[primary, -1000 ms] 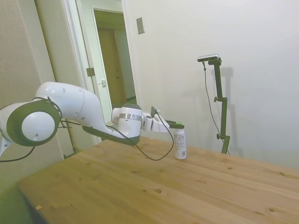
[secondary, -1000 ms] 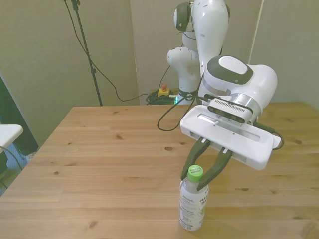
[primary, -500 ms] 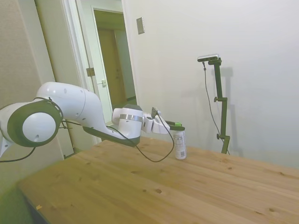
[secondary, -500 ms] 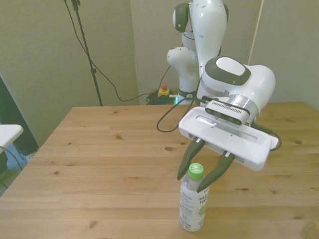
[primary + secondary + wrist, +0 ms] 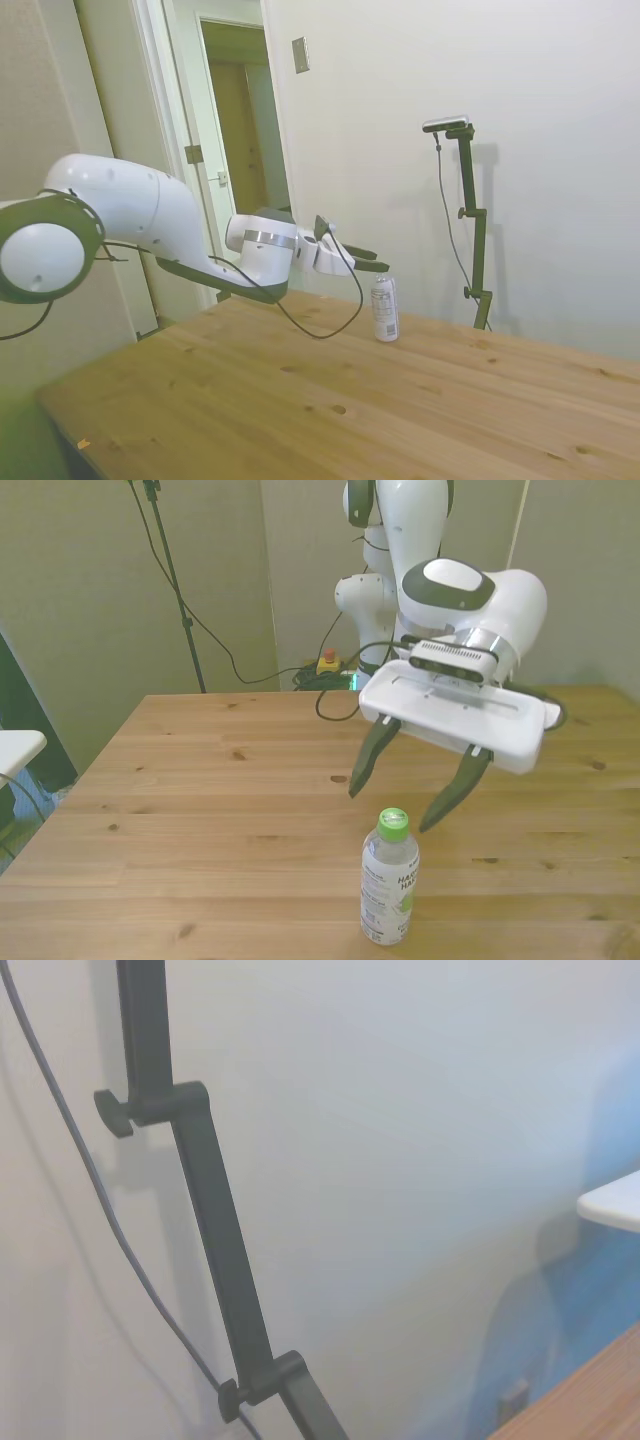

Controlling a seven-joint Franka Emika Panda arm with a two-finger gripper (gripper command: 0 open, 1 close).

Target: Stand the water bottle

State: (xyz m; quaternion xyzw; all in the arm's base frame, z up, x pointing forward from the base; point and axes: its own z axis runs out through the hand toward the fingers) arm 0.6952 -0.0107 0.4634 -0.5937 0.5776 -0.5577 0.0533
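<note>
Front view: we see bottle (image 5: 389, 877) upright on table (image 5: 200, 810), gripper (image 5: 410, 800) spread wide above it, holding nothing. Risk: finger clipping cap (image 5: 393, 822), toppling bottle.

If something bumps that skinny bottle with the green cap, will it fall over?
Probably, fairly easily. The slim clear-plastic water bottle with a green screw cap stands upright, tall over a narrow base, so a nudge near the top could tip it. Lying down, its round body would likely roll on the wooden table. The open tool isn't touching it.

You saw a glossy white jointed arm (image 5: 440, 540) with grey joint caps, dark tapered fingers (image 5: 366, 765), and a black cable (image 5: 320, 325) looping behind the pincer.
</note>
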